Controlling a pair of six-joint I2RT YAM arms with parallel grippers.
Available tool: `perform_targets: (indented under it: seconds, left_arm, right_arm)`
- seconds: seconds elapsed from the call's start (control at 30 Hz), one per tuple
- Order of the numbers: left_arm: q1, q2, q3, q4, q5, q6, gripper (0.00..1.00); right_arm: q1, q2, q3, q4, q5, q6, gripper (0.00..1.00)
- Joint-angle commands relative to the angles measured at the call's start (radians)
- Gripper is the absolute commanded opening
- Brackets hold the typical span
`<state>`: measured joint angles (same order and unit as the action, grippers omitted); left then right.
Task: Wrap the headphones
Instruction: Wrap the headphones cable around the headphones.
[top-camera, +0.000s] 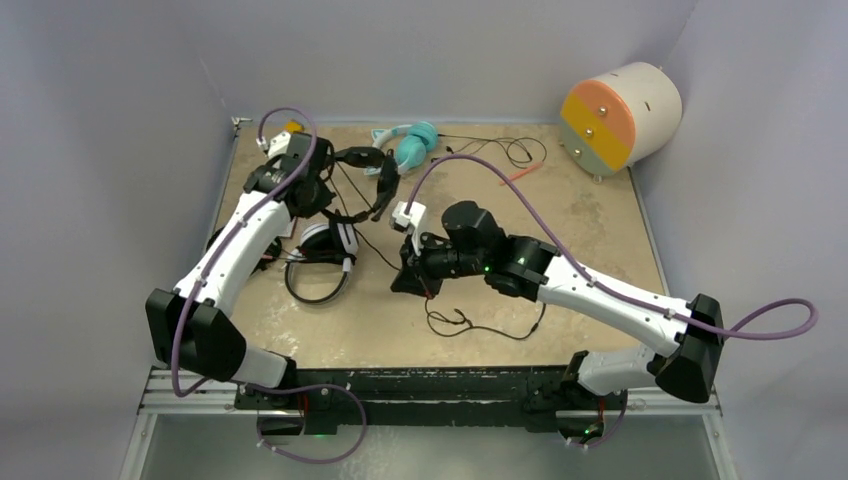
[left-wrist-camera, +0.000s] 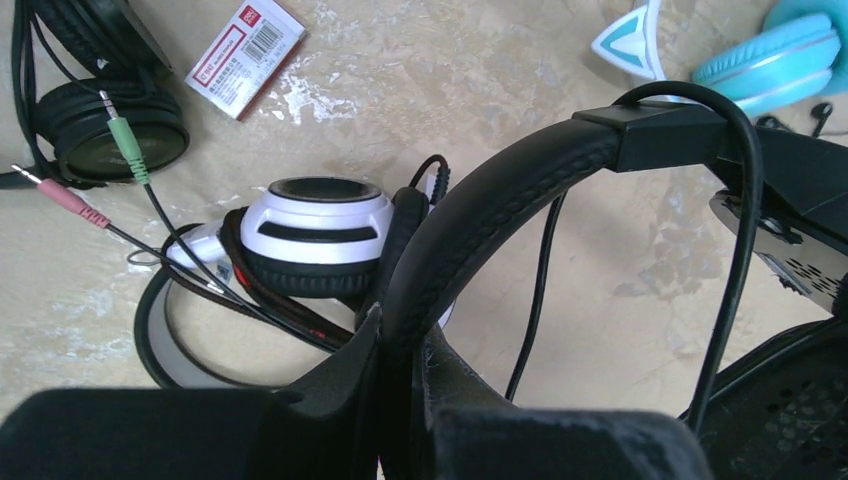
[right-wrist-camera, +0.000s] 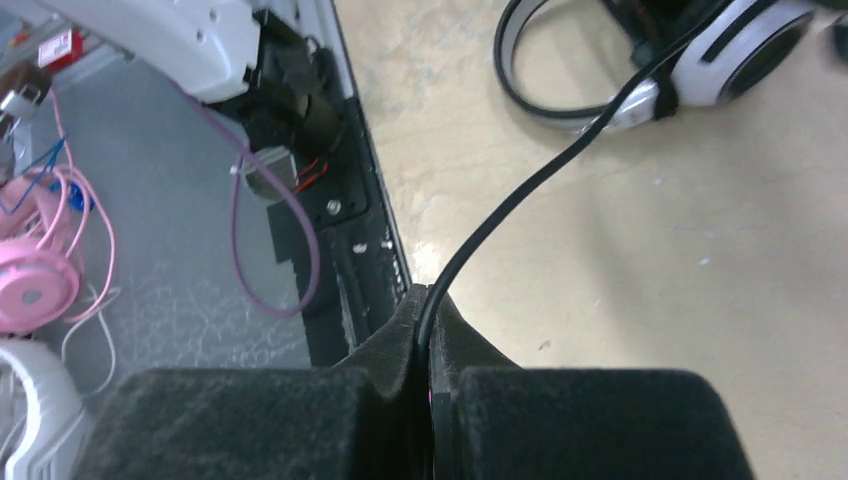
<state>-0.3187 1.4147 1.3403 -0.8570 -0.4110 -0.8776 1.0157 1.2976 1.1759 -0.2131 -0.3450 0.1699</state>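
Observation:
My left gripper (top-camera: 312, 192) is at the back left, shut on the padded headband of the all-black headset (top-camera: 362, 160); its jaws clamp that band in the left wrist view (left-wrist-camera: 500, 200), where the gripper (left-wrist-camera: 405, 340) sits low. A thin black cable (left-wrist-camera: 742, 210) loops over the band. My right gripper (top-camera: 408, 272) is mid-table, shut on a black cable (right-wrist-camera: 520, 190) that runs up towards the left gripper; the gripper (right-wrist-camera: 428, 300) shows in its own view. The white-and-black headset (top-camera: 325, 250) lies flat between the arms. The teal headset (top-camera: 415, 142) lies at the back. Another black earcup (left-wrist-camera: 110, 125) lies beside pink and green plugs.
A thin red stick (top-camera: 525, 172) lies at the back right. A cylinder with orange and green face (top-camera: 620, 115) stands off the far right corner. A small red-and-white box (left-wrist-camera: 245, 45) lies at the back left. Loose black cable (top-camera: 480, 325) trails near the front edge.

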Motion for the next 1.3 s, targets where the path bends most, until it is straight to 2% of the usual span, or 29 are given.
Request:
perform_targets:
  seconds: [0.0, 0.33, 0.57, 0.7, 0.8, 0.93, 1.1, 1.27]
  left_arm:
    - [0.081, 0.035, 0.12, -0.023, 0.144, -0.093, 0.0]
    - [0.193, 0.076, 0.235, -0.02, 0.333, -0.063, 0.0]
    - [0.241, 0.092, 0.272, -0.006, 0.522, -0.035, 0.0]
    - [0.247, 0.094, 0.271, -0.015, 0.459, -0.017, 0.0]
    - [0.262, 0.097, 0.282, 0.007, 0.507, 0.079, 0.0]
    - [0.262, 0.083, 0.282, 0.018, 0.445, 0.116, 0.0]
    - [0.26, 0.047, 0.196, 0.069, 0.375, 0.099, 0.0]
    - [0.245, 0.047, 0.166, 0.053, 0.306, 0.005, 0.0]
  right_arm:
    - [0.01, -0.023, -0.045, -0.047, -0.128, -0.006, 0.0]
    - [0.009, -0.17, -0.247, 0.02, -0.102, 0.059, 0.0]
    - [0.009, -0.163, -0.293, 0.025, -0.074, 0.049, 0.0]
    - [0.009, -0.163, -0.291, 0.023, -0.075, 0.047, 0.0]
    - [0.008, -0.183, -0.281, -0.008, -0.057, 0.03, 0.0]
    - [0.009, -0.208, -0.267, -0.037, -0.044, 0.019, 0.0]
    - [0.008, -0.21, -0.215, -0.069, -0.083, 0.016, 0.0]
    - [0.013, -0.163, -0.108, -0.093, -0.158, 0.029, 0.0]
